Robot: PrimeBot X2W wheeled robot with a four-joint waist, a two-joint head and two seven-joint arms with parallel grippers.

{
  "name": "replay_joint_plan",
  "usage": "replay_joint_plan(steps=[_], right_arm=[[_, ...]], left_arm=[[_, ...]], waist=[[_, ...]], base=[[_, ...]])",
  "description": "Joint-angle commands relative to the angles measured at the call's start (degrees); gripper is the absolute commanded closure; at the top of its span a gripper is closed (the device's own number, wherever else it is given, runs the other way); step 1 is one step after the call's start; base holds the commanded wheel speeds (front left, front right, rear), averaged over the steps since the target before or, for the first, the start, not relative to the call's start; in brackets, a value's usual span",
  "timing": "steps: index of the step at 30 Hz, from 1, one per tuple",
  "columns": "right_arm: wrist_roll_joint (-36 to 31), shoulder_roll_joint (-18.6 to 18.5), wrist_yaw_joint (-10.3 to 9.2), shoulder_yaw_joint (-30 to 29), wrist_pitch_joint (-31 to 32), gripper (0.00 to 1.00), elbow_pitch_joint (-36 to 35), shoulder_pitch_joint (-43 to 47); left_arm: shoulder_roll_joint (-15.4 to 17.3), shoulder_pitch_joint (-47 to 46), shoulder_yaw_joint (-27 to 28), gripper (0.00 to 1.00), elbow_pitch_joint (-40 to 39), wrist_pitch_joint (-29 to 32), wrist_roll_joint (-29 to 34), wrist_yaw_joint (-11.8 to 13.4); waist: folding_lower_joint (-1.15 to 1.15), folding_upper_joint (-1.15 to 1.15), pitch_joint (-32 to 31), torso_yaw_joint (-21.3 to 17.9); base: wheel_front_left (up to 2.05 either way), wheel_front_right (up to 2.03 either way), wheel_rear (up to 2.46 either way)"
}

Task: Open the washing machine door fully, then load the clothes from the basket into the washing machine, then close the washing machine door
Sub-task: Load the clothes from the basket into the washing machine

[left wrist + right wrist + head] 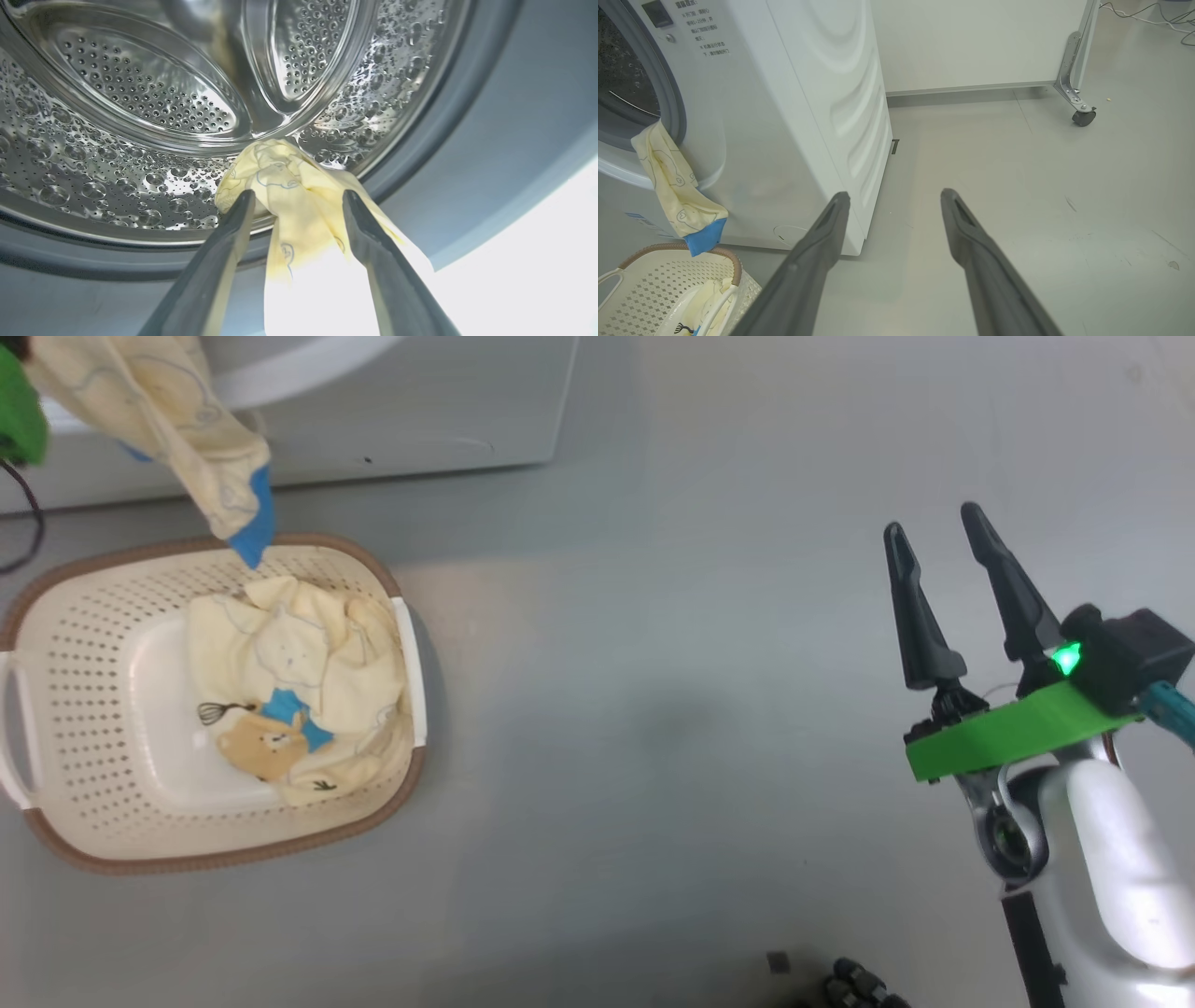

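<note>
Left gripper (297,196): fingers spread wide at the drum (140,93) mouth; nothing is pinched, though cloth lies loosely in the gap between them.
Hanging garment (280,172): cream-yellow, its bunched upper end sits just over the steel lip, and the remainder trails back under the fingers and out of the opening.
Same garment from the right wrist (668,186): it drapes from the grey gasket (675,116) down the white front of the washing machine (784,116).
Blue cuff (254,527): lowest point of the garment, dangling just above the far rim of the basket (187,863).
Second garment (308,681): crumpled on the basket floor, towards its right side, bear print facing up.
Right gripper (934,520): jaws apart and empty, poised over bare floor (653,709), well away from basket and machine.
Stage: loading, judged partway, with one piece half in and one waiting.
Key relation: the draped piece's long axis runs near-vertically, from the drum lip down towards the basket; most of its length lies below and outside the left fingertips.
Nearer arm: left, by far.
Next move, judged: a lower re-grip on the tail, then a push deep inward.
Risk: the outside weight could drag the whole piece back out.
</note>
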Motion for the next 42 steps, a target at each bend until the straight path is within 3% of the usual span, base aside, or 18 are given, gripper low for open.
replay_joint_plan(steps=[1, 6, 11, 16, 24, 32, 42], right_arm=[[-0.7, 0.0, 0.2, 0.3, -0.4, 0.0, -1.0, 2.3], [-1.8, 0.0, 0.2, -1.3, -0.4, 0.0, 0.1, 5.4], [-1.9, -0.2, 0.2, -2.8, -0.4, 0.0, 0.0, 8.2], [-1.6, -0.9, 0.2, -4.8, -0.4, 0.0, 0.0, 11.6], [-0.6, -1.4, 0.2, -3.4, -0.4, 0.0, -0.4, 15.1], [1.8, -1.0, 0.2, -2.5, -0.4, 0.0, -1.5, 17.3], [2.3, -0.8, 0.2, -2.5, -0.4, 0.0, -2.4, 18.3]], left_arm=[[2.5, 0.1, 0.6, 0.0, -1.6, -0.8, 0.1, 0.0], [2.0, 8.3, 0.4, 0.0, -5.4, -1.1, 0.4, 0.4], [2.2, 18.2, 3.8, 0.0, -13.4, -1.1, -0.1, 2.8], [2.0, 28.7, 7.8, 0.0, -22.9, -1.1, -0.8, 6.1], [2.8, 45.4, 11.5, 0.0, -34.1, -1.1, -1.4, 12.0], [1.3, 59.3, 16.7, 0.0, -43.6, -1.1, -0.3, 18.0], [-3.2, 67.9, 22.5, 0.0, -48.5, -1.1, 3.5, 19.3]], waist=[[0.0, 0.0, -5.7, 3.5], [0.0, 0.0, -12.8, 6.3], [0.0, 0.0, -18.6, 8.9], [0.0, 0.0, -24.3, 11.3], [0.0, 0.0, -32.0, 12.3], [0.0, 0.0, -35.7, 11.4], [0.0, 0.0, -36.4, 10.6]], base=[[0.0, 0.0, 0.0], [0.0, 0.0, 0.0], [0.0, 0.0, 0.0], [0.0, 0.0, 0.0], [0.0, 0.0, 0.0], [0.0, 0.0, 0.0], [0.0, 0.0, 0.0]])
